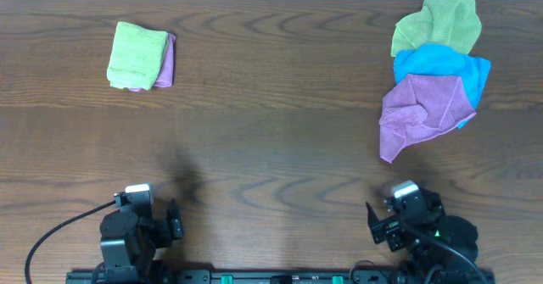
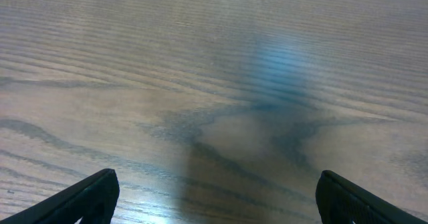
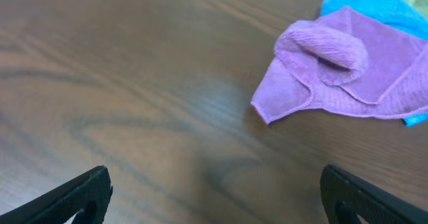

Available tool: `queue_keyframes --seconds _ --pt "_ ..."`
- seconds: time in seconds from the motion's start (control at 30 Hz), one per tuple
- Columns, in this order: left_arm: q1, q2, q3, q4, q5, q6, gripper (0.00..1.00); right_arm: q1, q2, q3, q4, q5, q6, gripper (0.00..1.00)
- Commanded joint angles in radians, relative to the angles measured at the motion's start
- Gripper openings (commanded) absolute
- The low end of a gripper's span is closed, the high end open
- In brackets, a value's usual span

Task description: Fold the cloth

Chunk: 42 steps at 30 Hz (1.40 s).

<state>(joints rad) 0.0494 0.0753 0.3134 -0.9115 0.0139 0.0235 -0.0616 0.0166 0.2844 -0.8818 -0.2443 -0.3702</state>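
The left gripper [image 2: 217, 200] hangs low over the bare wooden table [image 1: 271, 131] at its near edge, jaws spread wide with nothing between them; its wrist view shows only wood grain ahead. The right gripper [image 3: 217, 197] sits at the near edge on the other side, also wide open and holding nothing.

The cloth [image 1: 136, 55] lies at the far left of the table, well apart from both grippers; it is folded into a compact, slightly rumpled rectangle and rests on a folded purple cloth [image 1: 167, 62] – that one's edge shows along its right side.

At the far right lies a loose pile of three: an olive-green cloth [image 1: 437, 23] farthest back, a blue cloth [image 1: 441, 64] overlapping it, and a crumpled purple cloth [image 1: 420, 114] partly on the blue one; in the right wrist view this purple cloth lies ahead and to the right of the open fingers – near, not touching.
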Motion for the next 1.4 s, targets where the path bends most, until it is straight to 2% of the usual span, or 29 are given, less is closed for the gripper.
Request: queue_keyframes --seconds 0.0,0.13,0.4,1.37 --pt "-0.005 -0.008 -0.011 -0.010 -0.024 0.007 0.95 -0.010 -0.011 -0.022 0.023 0.056 0.117 0.99" --pt "-0.005 -0.008 -0.011 -0.010 -0.024 0.007 0.95 -0.010 -0.011 -0.034 0.032 0.137 0.248 0.99" --pt "-0.005 -0.008 -0.011 -0.010 -0.024 0.007 0.95 -0.010 -0.011 -0.080 0.045 0.185 0.359 0.99" --pt "-0.005 -0.008 -0.011 -0.010 -0.024 0.007 0.95 -0.009 -0.011 -0.100 0.055 0.188 0.354 0.99"
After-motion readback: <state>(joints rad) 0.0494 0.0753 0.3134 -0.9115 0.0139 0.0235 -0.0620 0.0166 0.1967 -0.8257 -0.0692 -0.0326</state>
